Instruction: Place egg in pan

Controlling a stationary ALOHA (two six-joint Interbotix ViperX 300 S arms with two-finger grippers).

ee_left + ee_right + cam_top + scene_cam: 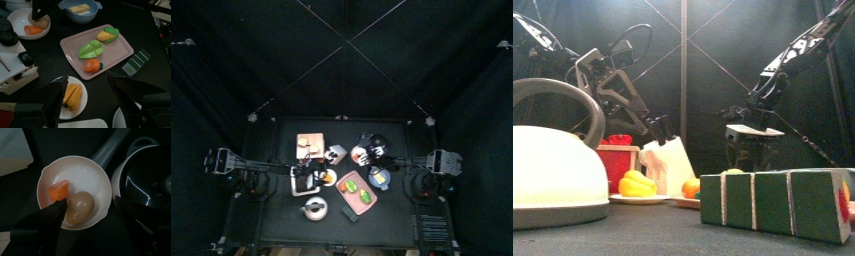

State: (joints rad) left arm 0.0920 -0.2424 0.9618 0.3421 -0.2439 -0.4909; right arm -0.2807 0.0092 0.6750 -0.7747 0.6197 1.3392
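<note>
A beige egg lies in a white pan next to an orange food piece. My right gripper hangs just above the pan, open, with its jaws on either side of the egg and holding nothing. The left wrist view also shows the pan with the egg under the right gripper's fingers. My left gripper is open and empty, above the table between a pink tray and a white plate.
A pink tray holds cut toy vegetables. A blue bowl with a yellow block stands near it. A white plate holds yellow food. A black lidded pot sits beside the pan. A white kettle and green blocks stand at the table's front.
</note>
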